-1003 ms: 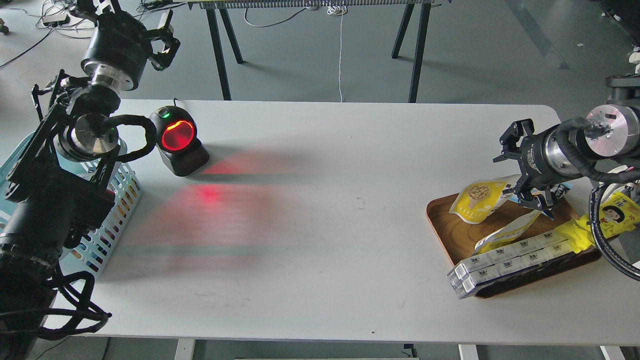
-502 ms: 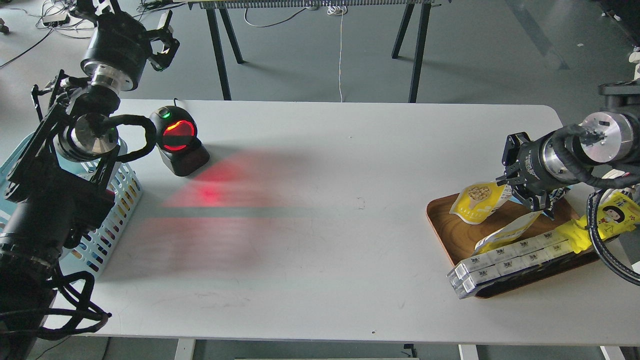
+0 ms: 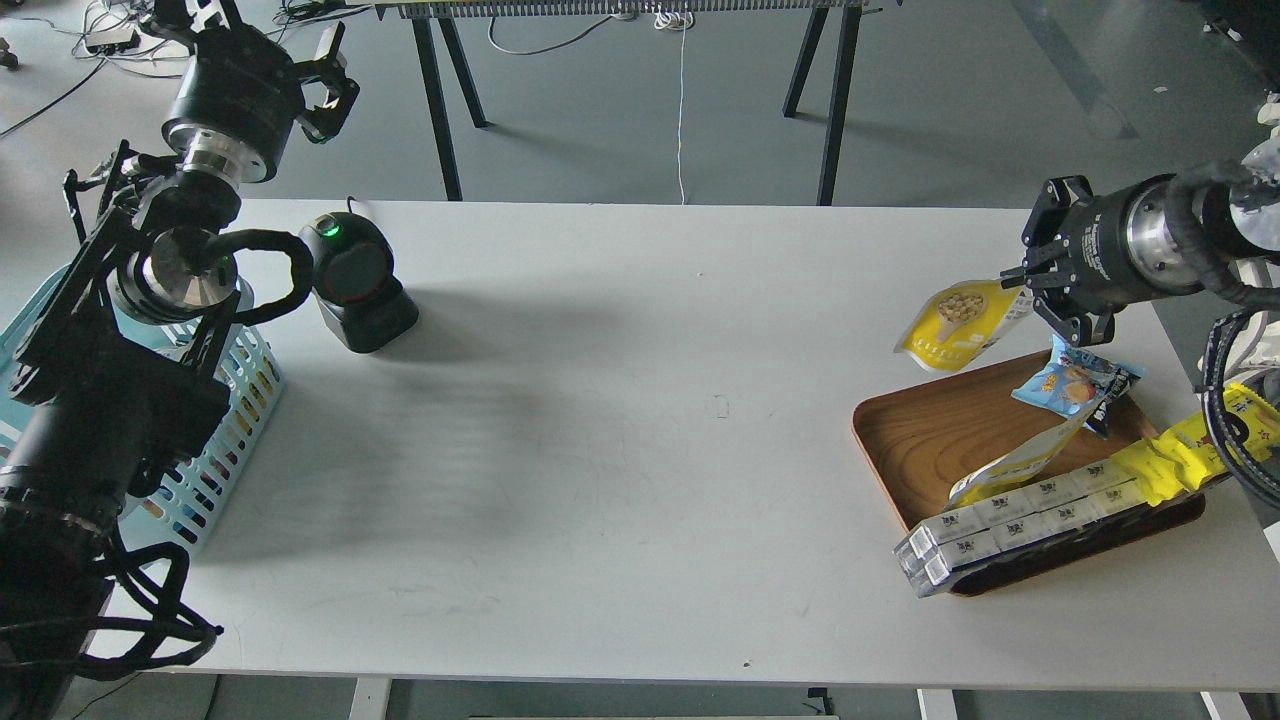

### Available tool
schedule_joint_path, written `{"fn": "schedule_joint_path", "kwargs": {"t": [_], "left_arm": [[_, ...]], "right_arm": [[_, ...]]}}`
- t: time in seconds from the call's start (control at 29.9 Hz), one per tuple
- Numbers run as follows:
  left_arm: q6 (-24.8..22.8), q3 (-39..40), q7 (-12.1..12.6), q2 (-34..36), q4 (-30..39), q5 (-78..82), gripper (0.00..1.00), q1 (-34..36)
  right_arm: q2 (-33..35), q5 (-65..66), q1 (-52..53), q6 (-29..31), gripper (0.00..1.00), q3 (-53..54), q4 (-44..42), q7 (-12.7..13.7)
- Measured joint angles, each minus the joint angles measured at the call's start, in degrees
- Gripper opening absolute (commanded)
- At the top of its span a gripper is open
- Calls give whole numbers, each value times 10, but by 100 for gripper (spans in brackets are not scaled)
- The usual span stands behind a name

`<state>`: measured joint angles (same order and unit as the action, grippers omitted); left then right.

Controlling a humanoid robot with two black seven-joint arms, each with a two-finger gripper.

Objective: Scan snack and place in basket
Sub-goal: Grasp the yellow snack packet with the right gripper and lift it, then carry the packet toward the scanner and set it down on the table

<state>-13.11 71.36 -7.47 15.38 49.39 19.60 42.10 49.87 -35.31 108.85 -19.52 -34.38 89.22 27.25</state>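
Observation:
The snack [image 3: 952, 323], a flat yellow-and-white pouch with nuts in a scoop on its front, hangs in the air above the far edge of the brown wooden tray [image 3: 925, 440]. My right gripper [image 3: 1030, 296] is shut on its right end. The light blue slotted basket [image 3: 215, 440] stands at the table's left edge, mostly hidden behind my left arm. My left gripper [image 3: 325, 85] is raised beyond the table's far left corner, open and empty. The black scanner [image 3: 357, 281] stands near the basket with its window dark and a green light on top.
The tray at the right holds a small blue snack packet [image 3: 1075, 383], another yellow-and-white pouch [image 3: 1010, 462], a long pack of white boxes [image 3: 1010, 522] and a long yellow pack [image 3: 1175, 455]. Black table legs [image 3: 440, 100] stand behind the white table [image 3: 620, 420].
My right gripper has lifted the snack off the tray, up and slightly right, uncovering the blue packet. The scanner's red light has gone dark. The left arm has not moved.

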Motion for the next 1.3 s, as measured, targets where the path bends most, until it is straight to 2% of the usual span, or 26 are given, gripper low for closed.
{"fn": "schedule_joint_path", "kwargs": {"t": [0.27, 0.5, 1.0, 1.3], "left_arm": [[0, 1, 0, 0, 0, 0, 100, 0], [2, 1, 0, 4, -1, 0, 100, 0], [2, 1, 1, 7, -2, 1, 100, -2], [2, 0, 1, 5, -2, 1, 100, 1]], "right_arm": [[15, -36, 25, -17, 0, 86, 17, 0], [-41, -61, 33, -21, 0, 139, 3, -6], [-336, -64, -18, -80, 0, 235, -139, -18], [-451, -64, -44, -85, 0, 247, -186, -18]]}}
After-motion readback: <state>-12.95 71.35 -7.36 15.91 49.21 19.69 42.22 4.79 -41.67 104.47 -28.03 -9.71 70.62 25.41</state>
